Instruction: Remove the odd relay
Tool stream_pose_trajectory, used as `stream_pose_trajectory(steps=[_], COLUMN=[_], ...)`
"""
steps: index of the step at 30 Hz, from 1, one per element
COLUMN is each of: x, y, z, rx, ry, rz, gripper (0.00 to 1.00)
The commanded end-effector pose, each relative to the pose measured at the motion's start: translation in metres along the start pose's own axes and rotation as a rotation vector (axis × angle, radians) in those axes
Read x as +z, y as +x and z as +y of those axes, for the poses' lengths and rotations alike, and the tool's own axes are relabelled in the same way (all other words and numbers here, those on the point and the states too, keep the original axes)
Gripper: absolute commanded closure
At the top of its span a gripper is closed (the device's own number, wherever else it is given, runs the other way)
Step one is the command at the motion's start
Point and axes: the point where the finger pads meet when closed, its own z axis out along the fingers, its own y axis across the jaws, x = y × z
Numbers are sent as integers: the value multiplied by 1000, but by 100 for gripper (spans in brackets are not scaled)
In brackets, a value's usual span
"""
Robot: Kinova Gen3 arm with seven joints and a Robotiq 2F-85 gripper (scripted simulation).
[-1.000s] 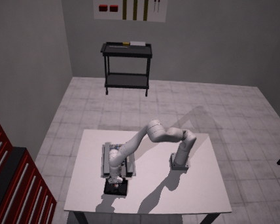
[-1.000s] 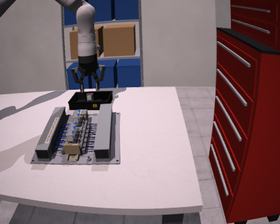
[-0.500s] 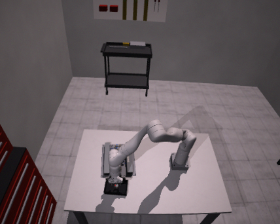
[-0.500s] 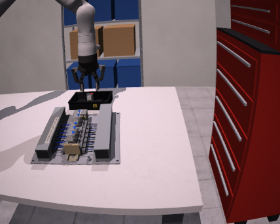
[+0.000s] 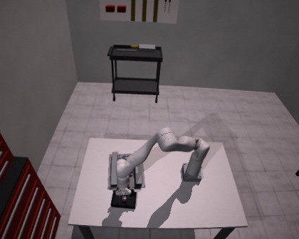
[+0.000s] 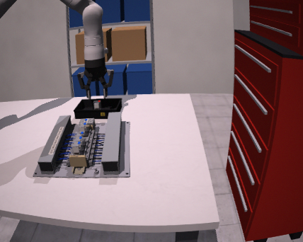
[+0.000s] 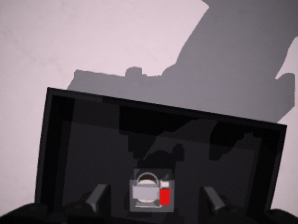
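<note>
The relay with the red button [image 7: 150, 194] [image 6: 97, 103] [image 5: 124, 198] lies on the floor of the black parts tray [image 7: 160, 111] [image 6: 96, 114] [image 5: 114, 203]. My gripper [image 7: 154, 202] [image 6: 96, 95] [image 5: 124, 191] hangs straight above it, open, with a finger well clear on each side of the relay and above the tray's rim. The relay panel [image 6: 126, 148] [image 5: 112, 168] lies flat on the table right behind the tray, with the blue-button relays [image 6: 84, 134] in a row between its two grey rails. My arm covers much of the panel in the top view.
The arm's base [image 5: 193, 172] is bolted to the table to the right of the panel. A red tool cabinet [image 6: 273, 124] [image 5: 11, 203] stands beside the table. A shelf with boxes [image 6: 128, 42] and a black cart [image 5: 135, 70] stand further off.
</note>
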Motion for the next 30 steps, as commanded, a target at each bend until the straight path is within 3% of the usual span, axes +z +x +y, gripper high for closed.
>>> stream_pose_trajectory(steps=[1, 17, 30], x=[-5, -75, -80], y=[0, 0, 0], z=[1, 1, 1], rx=[0, 0, 0], ry=[-2, -2, -2], rz=[1, 1, 1], gripper=[39, 39, 39])
